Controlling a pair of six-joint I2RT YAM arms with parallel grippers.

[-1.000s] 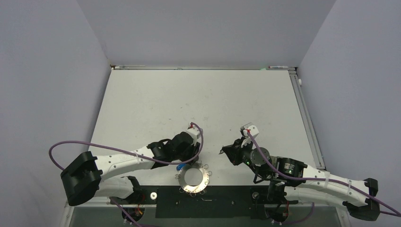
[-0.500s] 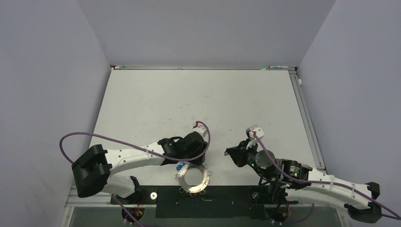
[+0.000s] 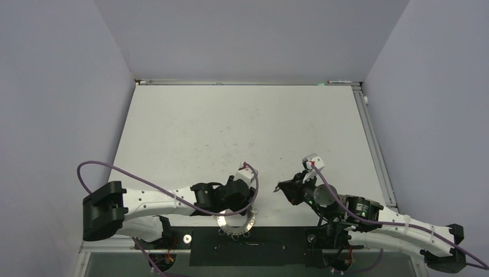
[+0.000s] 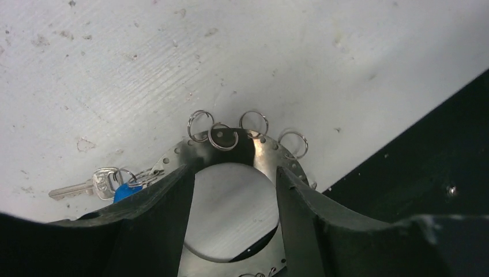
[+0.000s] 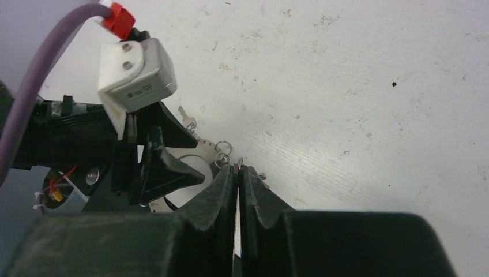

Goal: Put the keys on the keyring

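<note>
Large flat grey metal keyring, flat on the white counter at the near edge, its near part over the black strip. Wide round hole in the middle, with white counter seen through it. Along the far side of the rim, several small silver wire loops, lying flat and fanned outward.

At the left side of the rim in the left wrist view, a small silver key and a small blue tag-like key, close together. Long axis of the silver key almost level across that view, blade pointing left and away from the keyring, head toward it. Blue one half hidden behind a finger. Between these two and the rim, a few small loops touching the metal. Cannot tell whether they pass through the rim.

Left pincer low over the keyring and wide open, one black finger on each side of the hole, crossing the rim. Nothing gripped between them. Cannot tell whether they touch the metal.

Right pincer near the keyring on its right, apart from it, tips pointing toward it. Fingers pressed almost together, only a thin slit between. Cannot tell whether something thin sits in that slit.
</note>
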